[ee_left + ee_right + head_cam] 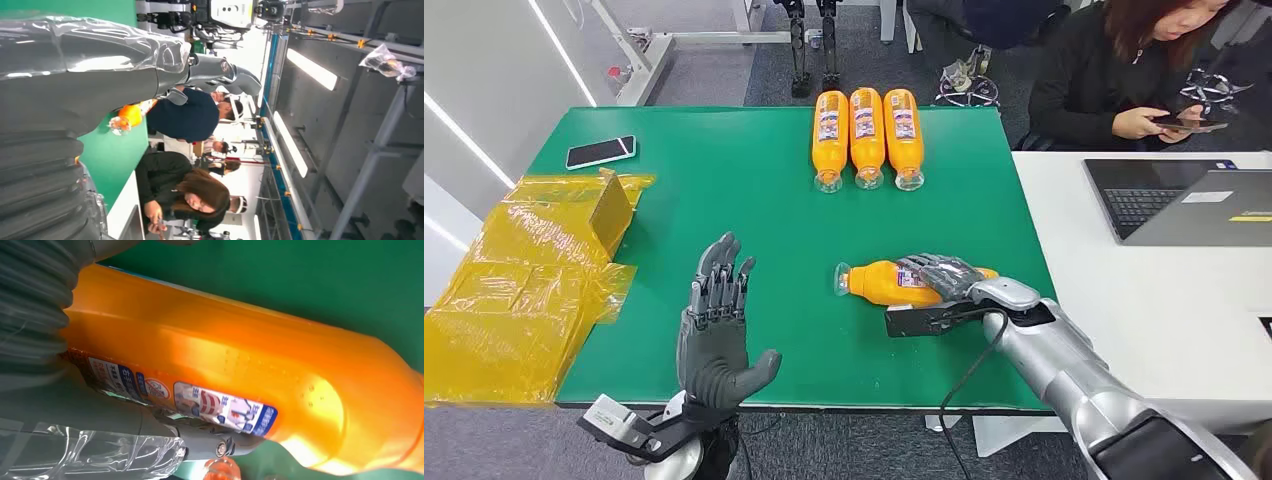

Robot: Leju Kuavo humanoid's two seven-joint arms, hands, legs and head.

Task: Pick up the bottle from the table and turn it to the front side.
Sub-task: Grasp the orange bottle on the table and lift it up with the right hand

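Bottle (879,281) on side near table (724,180) right edge, right hand (944,277) grasping; left hand (716,330) spread wide.

No text is legible. The orange bottle (240,365) carries a label (200,402) with blue and white panels and a red circular symbol (characters too blurred to read). Labels on the three bottles (867,135) at the table's far side are equally unreadable.

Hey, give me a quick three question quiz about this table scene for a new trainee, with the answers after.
1. True or false: the right robot hand grips the bottle lying on the green table.
2. How many bottles lie in the far row?
3. The left robot hand is: A) holding the phone, B) open above the table, C) on the laptop.

Key: 1 true; 2 three; 3 B.
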